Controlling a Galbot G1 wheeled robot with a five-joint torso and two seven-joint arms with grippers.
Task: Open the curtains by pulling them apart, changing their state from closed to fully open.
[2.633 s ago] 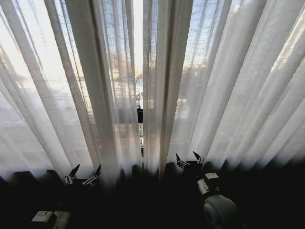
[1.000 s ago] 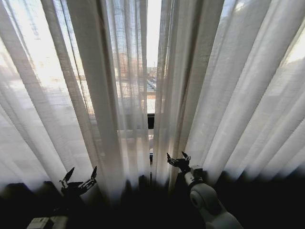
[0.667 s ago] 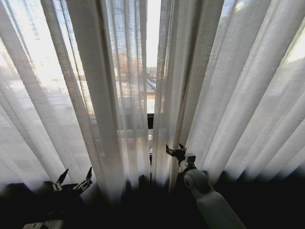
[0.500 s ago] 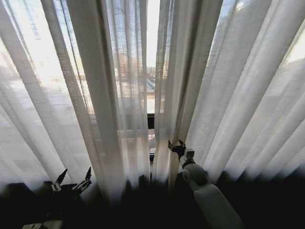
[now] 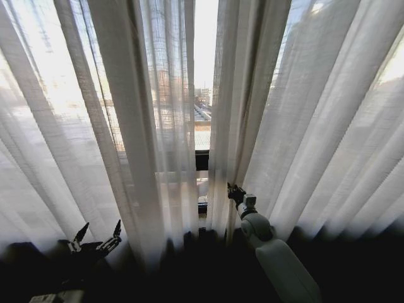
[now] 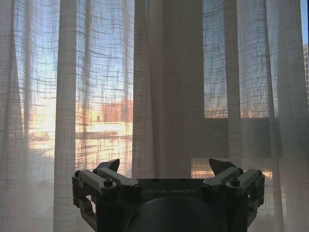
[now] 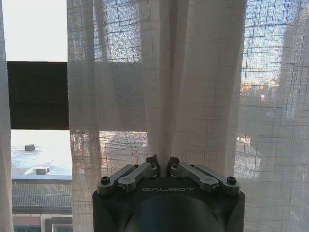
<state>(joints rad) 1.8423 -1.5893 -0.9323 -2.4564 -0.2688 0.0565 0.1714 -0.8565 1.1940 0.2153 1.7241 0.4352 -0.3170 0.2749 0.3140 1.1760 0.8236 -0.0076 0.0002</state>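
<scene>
My right gripper [image 7: 161, 163] has just pinched shut on the inner fold of the right curtain panel [image 5: 315, 126], widening the centre gap slightly. My left gripper [image 5: 96, 236] waits spread open beside the left curtain panel [image 5: 120, 113]; both panels remain mostly closed.

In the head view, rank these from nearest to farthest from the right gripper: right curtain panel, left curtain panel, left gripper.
1. Right curtain panel, pinched in the right gripper.
2. Left curtain panel, across the centre gap.
3. Left gripper, low, far left.

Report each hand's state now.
Left hand: open, holding nothing, short of the left curtain.
Right hand: closed on a fold of the right curtain.
</scene>
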